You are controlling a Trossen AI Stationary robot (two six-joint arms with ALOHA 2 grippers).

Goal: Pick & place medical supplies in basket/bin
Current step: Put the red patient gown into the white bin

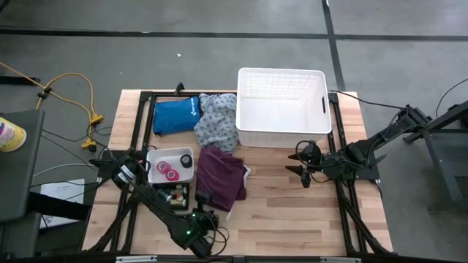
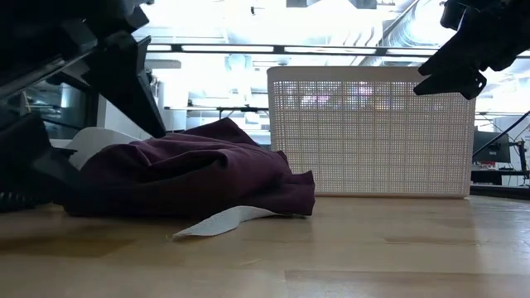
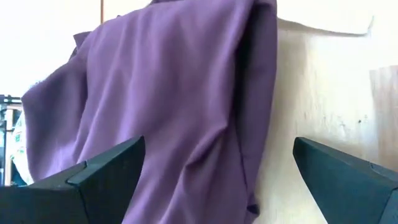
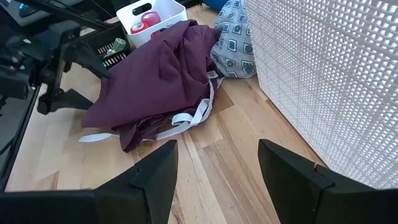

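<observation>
My left gripper (image 1: 203,199) stands open at the maroon garment's (image 1: 221,177) 6 o'clock edge. My right gripper (image 1: 303,162) hangs open over bare table (image 1: 292,212), just off the white basket's (image 1: 281,109) near wall. The garment's long axis runs 12 to 6, with the basket at its 1 o'clock.

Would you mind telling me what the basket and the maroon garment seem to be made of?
Basket: probably moulded white plastic, given its rigid, even lattice walls and smooth rim. Maroon garment: soft woven cloth, matte, since it lies crumpled in loose folds; the exact fibre cannot be told.

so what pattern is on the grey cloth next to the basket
Small dark squares on the grey cloth; clearest in the right wrist view.
</observation>
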